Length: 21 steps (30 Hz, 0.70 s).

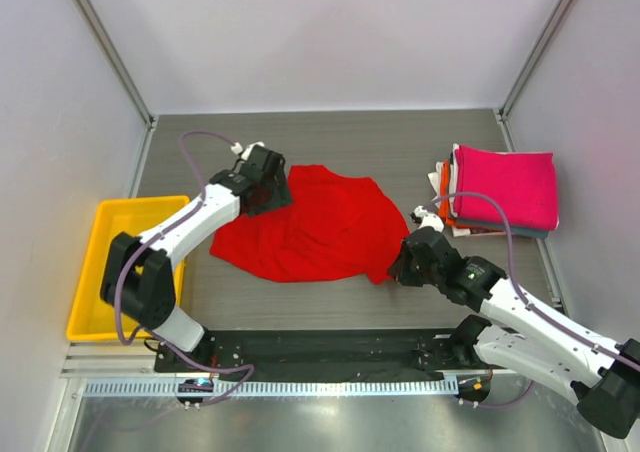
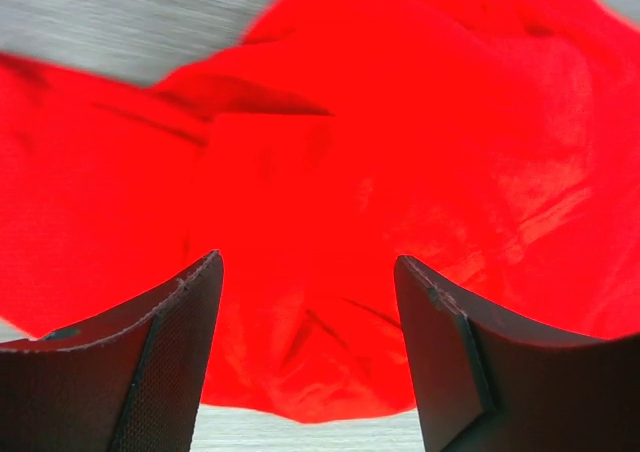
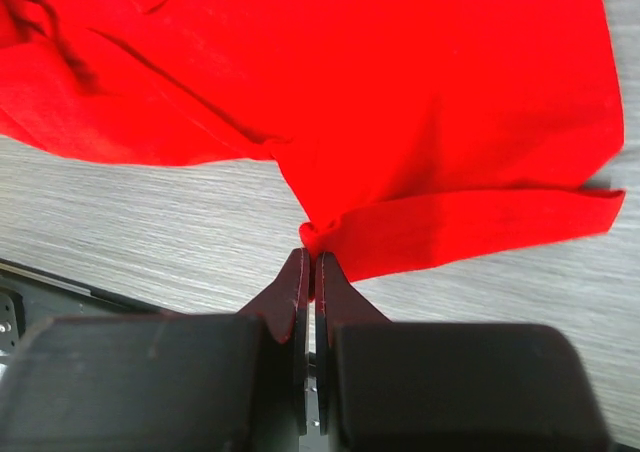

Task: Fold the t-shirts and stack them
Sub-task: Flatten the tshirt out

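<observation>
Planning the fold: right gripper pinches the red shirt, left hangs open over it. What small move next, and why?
Probably lower the left gripper and close it on the red t-shirt below. Its jaws stand open over rumpled cloth, gripping nothing, while the right gripper is shut on its near edge. Two holds would let the arms pull it flat.

No writing, label, brand, number or sign is legible anywhere, the red t-shirt (image 1: pixel 320 230) included.

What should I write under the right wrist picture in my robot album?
The right fingers pinch the folded corner of the red t-shirt on the grey table.
</observation>
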Available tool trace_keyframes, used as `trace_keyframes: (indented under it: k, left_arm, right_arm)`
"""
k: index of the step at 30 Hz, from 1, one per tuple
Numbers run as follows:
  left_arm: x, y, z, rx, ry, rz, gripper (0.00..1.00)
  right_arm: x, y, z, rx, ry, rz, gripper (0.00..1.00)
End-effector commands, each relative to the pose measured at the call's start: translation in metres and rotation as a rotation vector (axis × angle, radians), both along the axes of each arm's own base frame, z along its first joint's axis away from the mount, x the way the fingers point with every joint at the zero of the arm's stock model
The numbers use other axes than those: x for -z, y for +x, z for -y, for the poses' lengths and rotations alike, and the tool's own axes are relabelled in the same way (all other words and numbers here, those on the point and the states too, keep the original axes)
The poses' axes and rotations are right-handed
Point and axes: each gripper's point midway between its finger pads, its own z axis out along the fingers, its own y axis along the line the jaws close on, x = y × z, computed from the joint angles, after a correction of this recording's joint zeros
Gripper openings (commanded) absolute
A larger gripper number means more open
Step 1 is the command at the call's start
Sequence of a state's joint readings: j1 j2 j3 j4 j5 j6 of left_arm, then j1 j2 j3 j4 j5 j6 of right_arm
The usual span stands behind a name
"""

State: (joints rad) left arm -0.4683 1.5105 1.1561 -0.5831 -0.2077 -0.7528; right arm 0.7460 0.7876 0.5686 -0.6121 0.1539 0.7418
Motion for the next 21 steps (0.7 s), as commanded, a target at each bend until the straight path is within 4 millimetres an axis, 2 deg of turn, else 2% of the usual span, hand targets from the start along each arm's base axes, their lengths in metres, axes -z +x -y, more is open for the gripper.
trace_keyframes:
  k: [1, 2, 4, 5, 7, 8, 9, 13, 14, 15, 16, 17, 19, 21]
  left_arm:
    - [0.002, 0.003, 0.010, 0.061, 0.138, -0.021, 0.70]
    - [0.008, 0.011, 0.015, 0.070, 0.161, -0.044, 0.68]
    - [0.018, 0.013, 0.011, 0.081, 0.220, -0.085, 0.67]
    - [0.017, 0.020, 0.014, 0.084, 0.231, -0.084, 0.67]
    - [0.035, 0.022, 0.007, 0.088, 0.304, -0.139, 0.67]
    - [0.034, 0.027, 0.009, 0.091, 0.311, -0.137, 0.67]
    - [0.045, 0.026, 0.008, 0.097, 0.336, -0.170, 0.67]
    - [0.064, 0.030, 0.014, 0.120, 0.344, -0.211, 0.65]
    - [0.067, 0.033, 0.014, 0.121, 0.344, -0.216, 0.61]
    - [0.070, 0.034, 0.014, 0.121, 0.349, -0.228, 0.50]
    - [0.078, 0.034, 0.014, 0.122, 0.358, -0.247, 0.44]
    - [0.077, 0.039, 0.014, 0.116, 0.352, -0.248, 0.32]
    - [0.079, 0.042, 0.014, 0.117, 0.344, -0.262, 0.21]
    - [0.072, 0.048, 0.013, 0.107, 0.310, -0.256, 0.01]
  right_arm:
    - [-0.025, 0.013, -0.016, -0.039, 0.048, 0.062, 0.04]
    - [-0.024, 0.013, -0.017, -0.040, 0.050, 0.060, 0.04]
    - [-0.024, 0.013, -0.020, -0.044, 0.066, 0.065, 0.04]
    - [-0.024, 0.013, -0.021, -0.045, 0.071, 0.063, 0.04]
    - [-0.023, 0.013, -0.021, -0.040, 0.080, 0.068, 0.04]
    - [-0.022, 0.012, -0.020, -0.037, 0.080, 0.069, 0.04]
    - [-0.021, 0.012, -0.019, -0.036, 0.078, 0.065, 0.04]
    - [-0.020, 0.010, -0.017, -0.029, 0.082, 0.071, 0.04]
    - [-0.019, 0.011, -0.016, -0.023, 0.081, 0.072, 0.04]
    - [-0.019, 0.011, -0.015, -0.018, 0.079, 0.076, 0.04]
    - [-0.020, 0.012, -0.015, -0.011, 0.080, 0.076, 0.04]
    - [-0.021, 0.014, -0.014, -0.004, 0.078, 0.082, 0.04]
    - [-0.023, 0.018, -0.012, 0.021, 0.069, 0.096, 0.04]
    - [-0.029, 0.025, -0.010, 0.062, 0.065, 0.108, 0.02]
